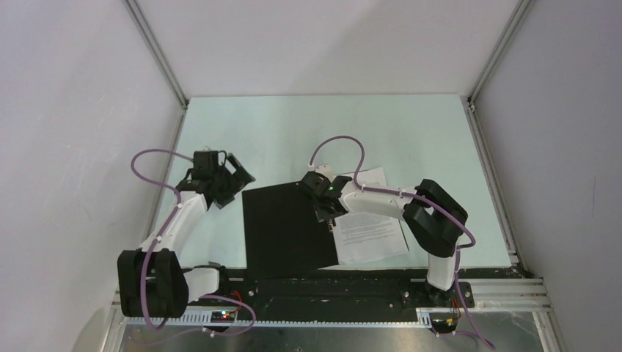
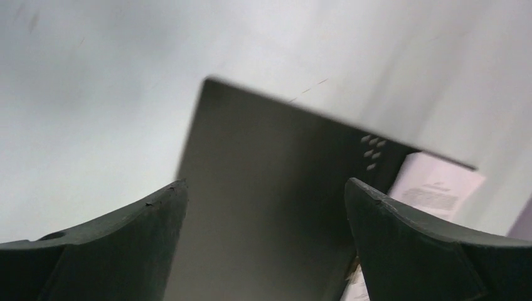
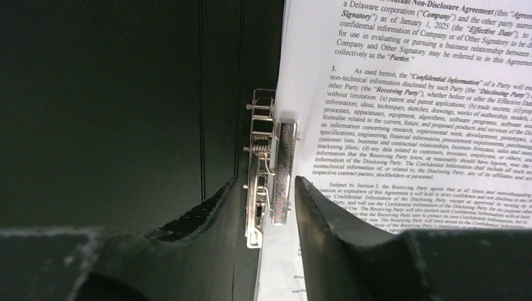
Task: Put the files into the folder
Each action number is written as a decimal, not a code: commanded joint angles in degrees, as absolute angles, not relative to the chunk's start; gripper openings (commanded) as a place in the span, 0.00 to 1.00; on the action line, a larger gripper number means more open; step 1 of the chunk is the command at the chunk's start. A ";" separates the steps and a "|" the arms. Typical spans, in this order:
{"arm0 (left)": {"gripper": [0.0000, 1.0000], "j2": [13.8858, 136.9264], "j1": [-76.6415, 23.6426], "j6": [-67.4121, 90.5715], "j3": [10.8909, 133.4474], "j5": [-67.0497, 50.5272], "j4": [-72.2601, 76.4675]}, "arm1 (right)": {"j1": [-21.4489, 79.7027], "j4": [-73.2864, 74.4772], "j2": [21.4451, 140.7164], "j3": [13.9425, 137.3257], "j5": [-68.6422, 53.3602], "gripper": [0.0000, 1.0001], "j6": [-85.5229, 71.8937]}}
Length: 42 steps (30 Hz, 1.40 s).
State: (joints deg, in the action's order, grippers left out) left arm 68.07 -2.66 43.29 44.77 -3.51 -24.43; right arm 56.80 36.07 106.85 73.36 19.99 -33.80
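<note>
Right wrist view puts the right gripper (image 3: 266,182) over the metal spine clip (image 3: 270,157), jaws partly apart, one on each side of it with a sliver of gap, holding nothing. The files (image 3: 408,113) lie to the right of the clip, their edge tucked under its bar. The folder (image 3: 113,94) shows its black inside to the left.

From above, the folder lies open on the pale table (image 1: 411,139), and the sheets look slightly fanned instead of square. The left gripper (image 1: 233,176) hangs just off the folder's far left corner, jaws wide and empty.

The clipping is still under way, so I judge working the clip to be the step in hand. Once that is done, the right arm should lift straight off the clip so a finger does not catch the lever. The left claw should then take the free cover edge low and swing it over slowly, so the loose pages do not slide.
</note>
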 commanded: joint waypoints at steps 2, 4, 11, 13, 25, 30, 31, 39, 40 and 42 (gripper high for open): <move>1.00 66.61 1.99 34.32 39.90 -9.88 -31.46 | 55.90 33.84 109.28 75.32 19.65 0.32 -32.02; 1.00 66.25 2.13 33.71 39.24 -10.64 -31.87 | 56.11 33.36 109.83 75.33 18.87 0.29 -32.04; 1.00 66.92 2.17 33.43 37.74 -11.02 -32.21 | 57.88 35.59 110.84 75.34 20.54 0.20 -35.57; 1.00 66.84 2.14 33.71 37.41 -10.49 -32.35 | 58.38 36.91 110.87 75.32 21.44 0.20 -36.56; 1.00 64.59 2.13 36.29 36.30 -4.50 -32.65 | 60.45 41.41 108.38 75.09 23.83 0.25 -41.08; 1.00 64.20 2.12 36.96 36.41 -3.54 -32.72 | 61.14 41.98 106.92 75.10 24.18 0.26 -41.92; 1.00 64.06 2.11 37.03 36.50 -3.30 -32.71 | 61.29 42.27 106.80 75.11 24.13 0.26 -42.01; 1.00 63.74 2.15 37.53 36.17 -2.78 -32.81 | 62.62 44.80 106.30 75.08 26.71 0.26 -44.32; 1.00 63.73 2.12 37.53 36.11 -2.88 -32.84 | 62.70 45.07 106.05 75.07 27.64 0.26 -44.83; 1.00 63.57 2.15 37.53 35.98 -2.94 -32.86 | 62.70 45.70 105.57 75.07 28.40 0.26 -45.40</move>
State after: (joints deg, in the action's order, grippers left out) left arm 65.14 1.91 36.64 36.53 -4.03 -32.77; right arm 62.28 42.68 108.97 74.11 24.67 -42.76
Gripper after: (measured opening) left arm 0.996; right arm 0.261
